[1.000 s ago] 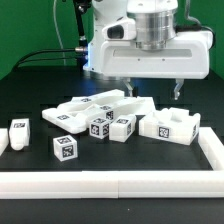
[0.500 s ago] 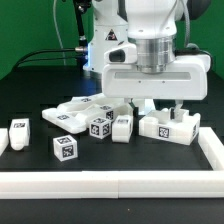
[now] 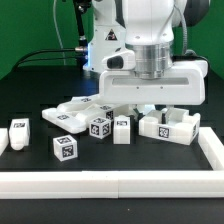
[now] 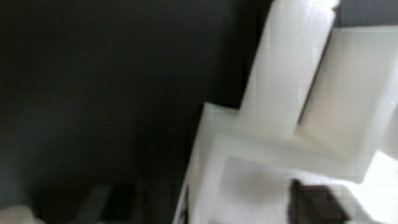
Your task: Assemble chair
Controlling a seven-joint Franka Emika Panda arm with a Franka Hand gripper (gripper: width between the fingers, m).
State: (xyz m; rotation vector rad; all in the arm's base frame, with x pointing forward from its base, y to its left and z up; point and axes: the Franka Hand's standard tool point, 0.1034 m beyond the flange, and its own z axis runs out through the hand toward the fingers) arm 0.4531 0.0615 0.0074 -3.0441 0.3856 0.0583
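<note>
Inspection at this moment: the arm's hand stood low over the cluster of chair pieces on the dark surface, over the wide tagged part's left end in the exterior view. The fingers were largely hidden behind the hand and the white parts. They were partly open and closing; it could not be told whether they were bearing on anything.

The wide tagged part's left end lay directly beneath the hand. In the wrist view the same part filled only the right side of the frame, blurred, and seemed to sit between two dark shapes that may be the fingertips. Contact could not be confirmed.

Judgement: the wide tagged part's left end was between the fingers, not off to either side. Its long axis appeared to run across the exterior view. Two square blocks sat near that part's left.
</note>
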